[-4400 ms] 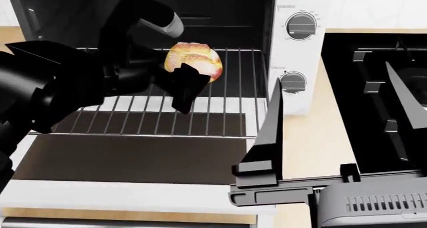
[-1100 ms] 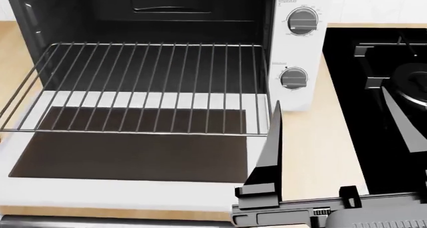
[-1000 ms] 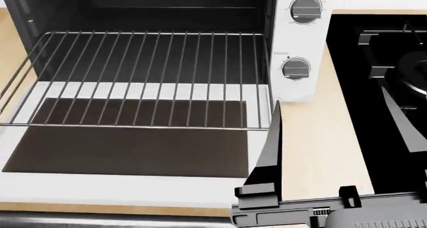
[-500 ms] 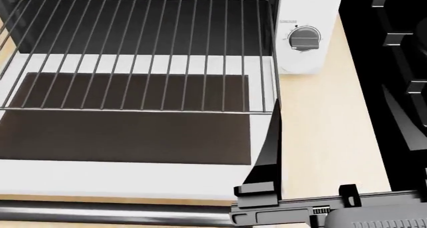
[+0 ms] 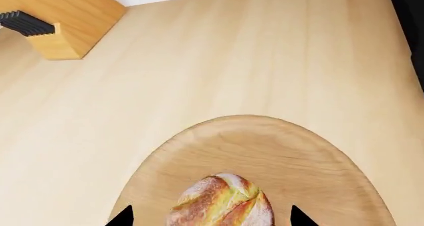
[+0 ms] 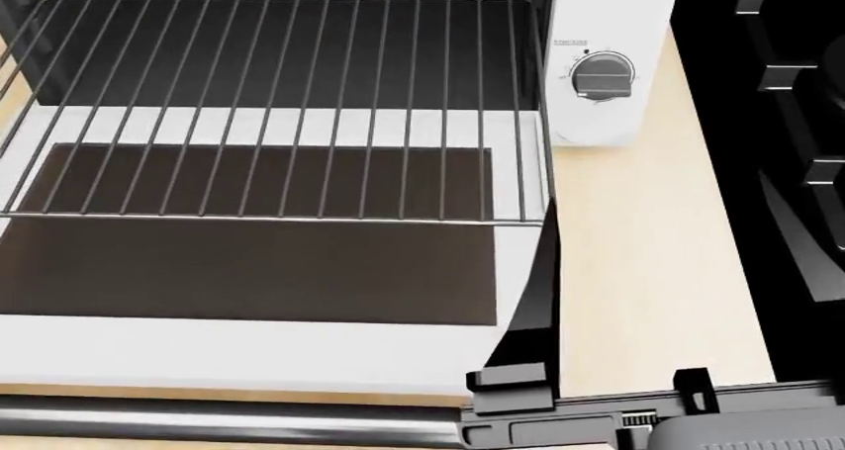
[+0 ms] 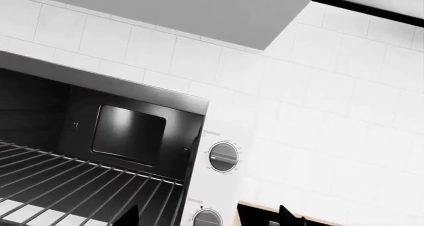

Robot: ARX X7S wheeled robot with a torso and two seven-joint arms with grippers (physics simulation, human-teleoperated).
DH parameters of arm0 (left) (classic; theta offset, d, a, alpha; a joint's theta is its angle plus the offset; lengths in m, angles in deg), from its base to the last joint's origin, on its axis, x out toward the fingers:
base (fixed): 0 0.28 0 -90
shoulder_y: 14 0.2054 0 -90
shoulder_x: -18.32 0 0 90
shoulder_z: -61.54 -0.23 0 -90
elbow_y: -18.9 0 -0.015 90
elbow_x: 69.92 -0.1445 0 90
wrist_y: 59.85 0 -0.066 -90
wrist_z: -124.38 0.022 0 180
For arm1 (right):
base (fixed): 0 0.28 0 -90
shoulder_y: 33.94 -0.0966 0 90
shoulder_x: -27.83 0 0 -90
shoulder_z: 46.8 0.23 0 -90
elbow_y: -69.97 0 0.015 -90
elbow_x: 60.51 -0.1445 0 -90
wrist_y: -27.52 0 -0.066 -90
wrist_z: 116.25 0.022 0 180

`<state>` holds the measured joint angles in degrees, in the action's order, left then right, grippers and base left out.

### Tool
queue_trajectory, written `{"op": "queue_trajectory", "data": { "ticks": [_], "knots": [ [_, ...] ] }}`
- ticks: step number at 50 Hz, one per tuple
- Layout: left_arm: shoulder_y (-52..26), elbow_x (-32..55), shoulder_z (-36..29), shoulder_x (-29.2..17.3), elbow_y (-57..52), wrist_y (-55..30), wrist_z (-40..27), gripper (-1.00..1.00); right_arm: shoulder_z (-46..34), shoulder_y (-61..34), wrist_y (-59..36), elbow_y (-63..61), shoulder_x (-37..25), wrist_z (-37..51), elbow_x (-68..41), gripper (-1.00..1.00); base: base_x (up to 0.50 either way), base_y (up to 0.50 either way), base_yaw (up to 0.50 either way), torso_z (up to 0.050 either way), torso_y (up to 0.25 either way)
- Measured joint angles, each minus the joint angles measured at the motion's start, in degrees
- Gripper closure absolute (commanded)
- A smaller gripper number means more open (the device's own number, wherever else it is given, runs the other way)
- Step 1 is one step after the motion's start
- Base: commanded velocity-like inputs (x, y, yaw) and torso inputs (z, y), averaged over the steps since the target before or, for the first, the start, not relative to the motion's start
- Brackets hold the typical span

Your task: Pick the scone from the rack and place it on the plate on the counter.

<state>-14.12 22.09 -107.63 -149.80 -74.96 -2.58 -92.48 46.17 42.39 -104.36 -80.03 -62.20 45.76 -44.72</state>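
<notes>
The rack (image 6: 277, 104) is bare now: a few seconds ago the scone sat on its bars with the left arm reaching in over it, and since then the head camera has tilted down and the arm has left that view altogether. The left wrist view shows where it went. The scone (image 5: 222, 201) is over a round wooden plate (image 5: 278, 151) lying on the pale surface (image 5: 198, 62), with a knife block (image 5: 56, 25) well off in a corner. The left pincer (image 5: 210, 217) straddles the scone, only its two dark tips showing at the frame's edge, one on each side; whether they clamp the scone or have already let go, I cannot tell (the contact is cut off by the frame).

So the carry looks done and only the release, or the retreat, appears left.

The right pincer (image 6: 660, 312) hangs open and empty in front of the toaster oven (image 6: 601, 74), its long fingers spread, one before the oven door, the other over the cooktop.
</notes>
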Motion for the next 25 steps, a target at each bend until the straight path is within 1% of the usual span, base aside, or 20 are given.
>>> {"op": "queue_trajectory", "data": {
  "ticks": [10,25],
  "knots": [
    [0.4,-2.1,-0.2,-0.3,-0.9,1.3,2.4,-1.0,0.5,0.7,0.6,0.0,0.0,0.1,-0.6,-1.0,0.0,0.0,0.0,0.0,0.0],
    [2.0,-9.6,-0.5,-1.2,-2.9,7.9,6.5,-1.0,1.1,1.5,1.2,0.0,0.0,0.4,-1.8,-1.0,0.0,0.0,0.0,0.0,0.0]
  ]
}}
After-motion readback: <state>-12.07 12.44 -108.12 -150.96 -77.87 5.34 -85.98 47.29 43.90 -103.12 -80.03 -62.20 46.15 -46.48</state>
